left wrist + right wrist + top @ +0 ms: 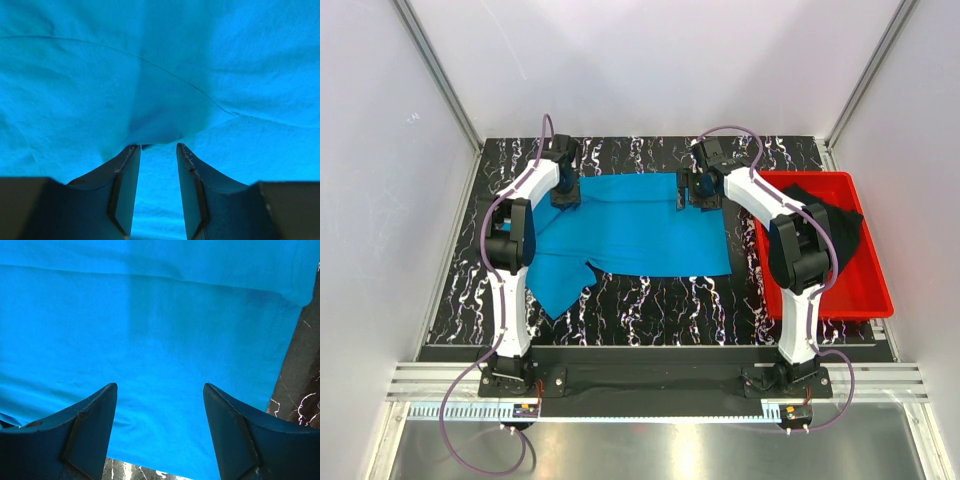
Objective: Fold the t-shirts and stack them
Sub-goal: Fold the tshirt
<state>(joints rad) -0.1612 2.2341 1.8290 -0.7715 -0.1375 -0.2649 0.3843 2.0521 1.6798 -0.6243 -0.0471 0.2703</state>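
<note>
The bright sky-blue cloth t-shirt (pixel 640 225) lies spread flat on the black marbled table (pixel 650 310) just beside the red plastic tray (pixel 865 300), and the plain black cloth t-shirt (pixel 830 225) sits crumpled inside that tray. The right gripper (pixel 160 385), nearer the tray, hangs over the blue shirt's far edge with its jaws wide apart and nothing between them. The left gripper (pixel 158 146), farther from the tray, has its jaws partly apart, with a raised ridge of blue cloth at their tips.
</note>
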